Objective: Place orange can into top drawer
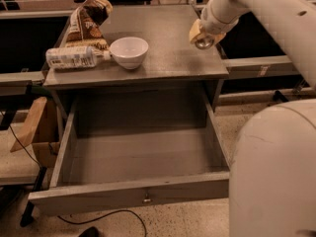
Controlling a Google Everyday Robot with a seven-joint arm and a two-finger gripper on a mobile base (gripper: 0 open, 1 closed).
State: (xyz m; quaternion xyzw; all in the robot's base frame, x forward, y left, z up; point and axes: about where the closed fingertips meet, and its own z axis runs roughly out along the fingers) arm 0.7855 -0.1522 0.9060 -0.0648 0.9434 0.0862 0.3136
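Currently orange can (pixel 204 44) gripped in hand (pixel 201 35), above tabletop (pixel 168 43), right edge.

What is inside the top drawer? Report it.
Only bare floor shows in the top drawer; the robot's body hides its right front corner. The gripper holds the orange can above the countertop.

The orange can (pixel 203 43) is small and shiny. The tool (pixel 199 33) grips it up over the right side of the grey surface (pixel 168 48), and its round silver end points down. The top drawer (pixel 128 194) is pulled wide open below. It is wide, flat and grey, with a small metal knob (pixel 146 199) in the middle of its front.
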